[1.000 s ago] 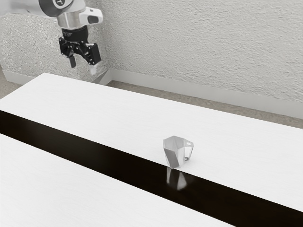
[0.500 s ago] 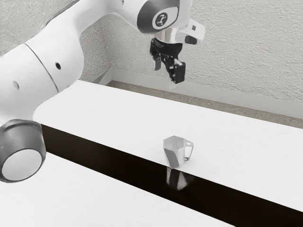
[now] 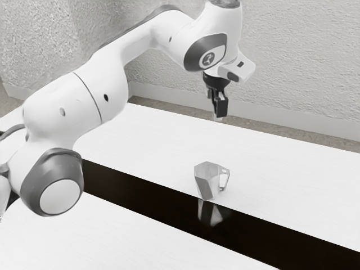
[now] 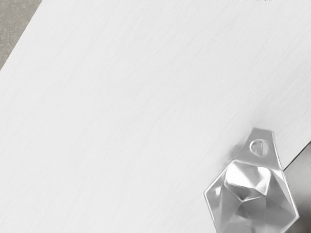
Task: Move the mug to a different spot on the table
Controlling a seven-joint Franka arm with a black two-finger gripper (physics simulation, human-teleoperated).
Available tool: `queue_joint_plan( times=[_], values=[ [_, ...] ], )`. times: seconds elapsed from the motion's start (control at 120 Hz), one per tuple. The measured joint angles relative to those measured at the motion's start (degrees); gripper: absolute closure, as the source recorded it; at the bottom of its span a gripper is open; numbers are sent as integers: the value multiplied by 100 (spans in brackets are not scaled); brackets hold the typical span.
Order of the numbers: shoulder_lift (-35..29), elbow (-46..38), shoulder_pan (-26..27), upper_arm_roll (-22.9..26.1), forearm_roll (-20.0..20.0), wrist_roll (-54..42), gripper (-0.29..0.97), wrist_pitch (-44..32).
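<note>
One mug (image 3: 211,180) stands upright at the exterior view's lower centre beside the dark strip (image 3: 140,188), gripper (image 3: 220,109) upper centre, well above it, opening unreadable edge-on; off-centre descent could clip the rim and tip it.

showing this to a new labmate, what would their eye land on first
The big white arm sweeps in from the exterior view's left, its gripper hanging in the air well above the table. A faceted silver mug stands upright and alone on the white top, at the edge of a glossy black strip that mirrors it.
</note>
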State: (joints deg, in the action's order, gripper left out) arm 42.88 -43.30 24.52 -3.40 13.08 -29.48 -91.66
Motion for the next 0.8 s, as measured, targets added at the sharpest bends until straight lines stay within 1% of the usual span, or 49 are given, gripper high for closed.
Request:
queue_joint_plan(
  times=[0.175,0.367,0.5,0.65,0.8],
  values=[
    [569,270,-15,123,-172,-453,0,-219],
    [878,293,162,109,-481,-797,0,-291],
    [1008,287,279,48,-646,-907,0,-172],
    [1198,285,530,-312,-938,-948,0,22],
    [1355,285,589,-392,-1084,-963,0,125]
  ],
)
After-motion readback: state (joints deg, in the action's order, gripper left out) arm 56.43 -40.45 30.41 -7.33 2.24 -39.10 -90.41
